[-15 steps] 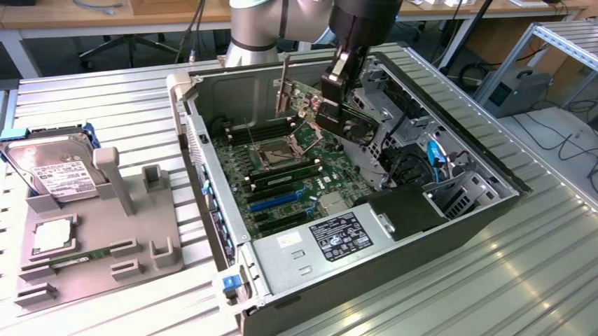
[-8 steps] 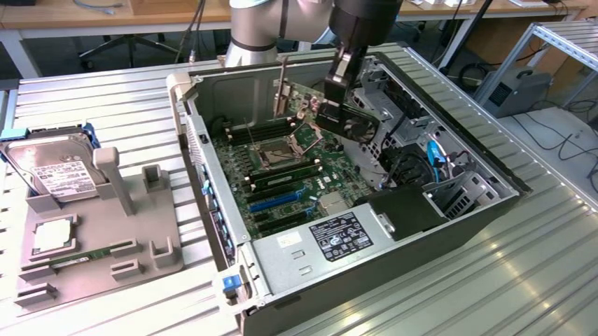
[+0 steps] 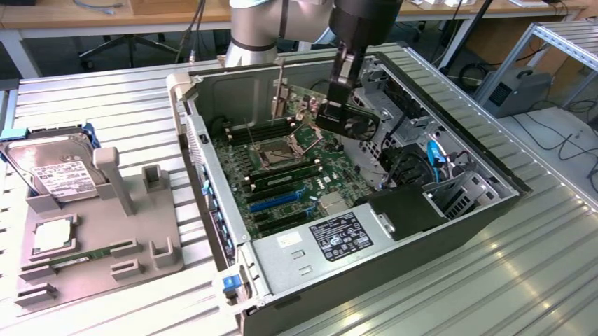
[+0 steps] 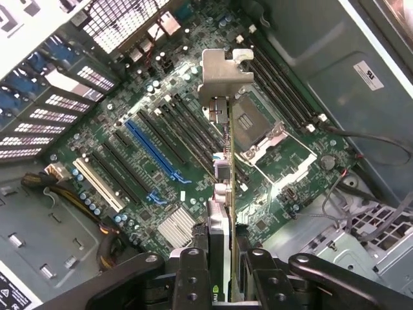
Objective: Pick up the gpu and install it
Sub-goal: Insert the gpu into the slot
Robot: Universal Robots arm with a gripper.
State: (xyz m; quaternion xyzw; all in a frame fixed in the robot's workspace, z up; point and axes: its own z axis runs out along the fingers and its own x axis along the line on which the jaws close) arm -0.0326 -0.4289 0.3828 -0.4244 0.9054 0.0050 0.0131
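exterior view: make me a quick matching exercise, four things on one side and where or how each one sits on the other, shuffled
Things:
1. gpu
2. hard drive
3. memory stick
4. computer case

Places or states:
a. lying in the grey fixture, low at the exterior view's left
b. open, with the motherboard exposed
c. gripped by the pincer above the motherboard
d. white label showing, at the exterior view's far left, outside the case

Pairs: 1-c, 2-d, 3-a, 4-b
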